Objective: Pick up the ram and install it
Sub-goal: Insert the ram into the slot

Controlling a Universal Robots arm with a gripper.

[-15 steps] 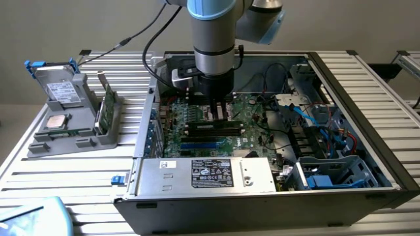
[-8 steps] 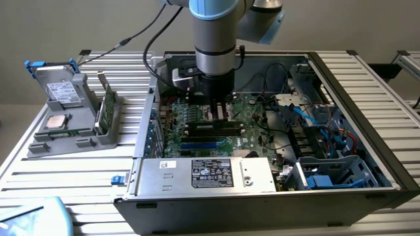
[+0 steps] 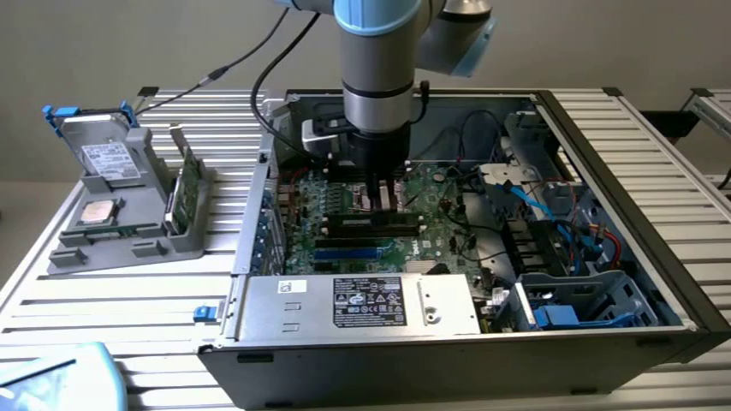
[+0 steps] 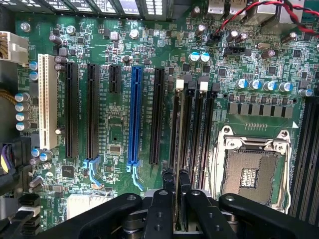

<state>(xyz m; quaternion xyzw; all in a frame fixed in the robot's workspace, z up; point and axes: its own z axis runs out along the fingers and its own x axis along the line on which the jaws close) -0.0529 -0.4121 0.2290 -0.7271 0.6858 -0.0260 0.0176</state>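
Observation:
In the wrist view my gripper point(image 4: 178, 175) is shut on the ram point(image 4: 178, 215), a thin green board seen edge-on between the two black fingers point(image 4: 160, 209). The ram stands upright and lines up with the row of black memory slots point(image 4: 195, 124) beside the silver processor socket point(image 4: 251, 172). Whether its lower edge touches a slot I cannot tell. In the exterior view the gripper point(image 3: 386, 202) points straight down inside the open computer case point(image 3: 639, 214), just above the green motherboard point(image 3: 342, 205), and its fingers hide only part of the ram.
A grey parts holder point(image 3: 137, 244) stands at the exterior view's left with a hard drive point(image 3: 105, 156), a wide green card point(image 3: 187, 184) and a square silver chip point(image 3: 101, 211). The power supply point(image 3: 359, 304) lies at the case front. Loose cables point(image 3: 549, 210) crowd the exterior view's right.

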